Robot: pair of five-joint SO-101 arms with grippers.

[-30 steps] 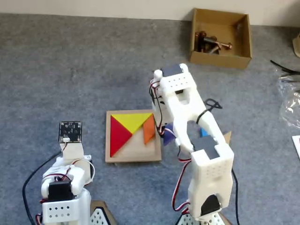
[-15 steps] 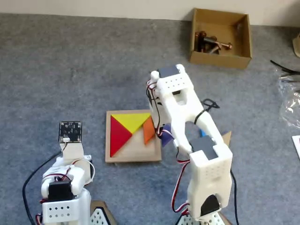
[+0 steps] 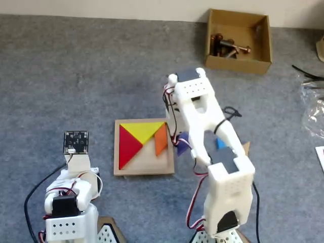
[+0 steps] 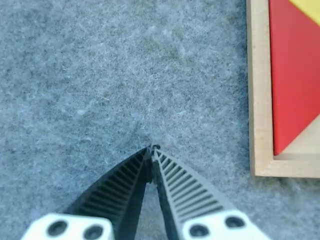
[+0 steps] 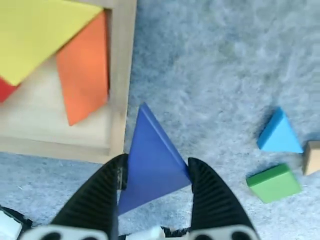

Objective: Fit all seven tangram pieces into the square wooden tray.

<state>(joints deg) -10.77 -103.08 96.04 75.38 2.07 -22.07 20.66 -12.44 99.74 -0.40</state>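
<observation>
The square wooden tray [image 3: 144, 172] is lying on the grey felt counter [image 3: 76, 76] near the middle of the high view. Inside it, a red triangle [image 3: 128, 147] is sitting along the 9 o'clock side, a yellow triangle [image 3: 143, 130] is filling the 12 o'clock side, and an orange piece [image 3: 161, 141] is leaning along the 3 o'clock wall. The rest of the tray floor is showing bare wood.

The right arm's jaws are pinching a dark blue triangle [image 5: 150, 160], one jaw against each slanted edge. The triangle is sitting just outside the tray's 3 o'clock rim, one tip pointing along that rim. Whether it is touching the wood is unclear.

Farther toward 3 o'clock, a light blue triangle [image 5: 279, 134], a green piece [image 5: 274, 182] and a tan piece [image 5: 312, 157] are lying close together on the felt.

The left arm's jaws are pressed together, holding nothing, tips over bare felt at 9 o'clock of the tray.

A cardboard box [image 3: 236, 65] is standing at 1 o'clock, well apart from the tray.
</observation>
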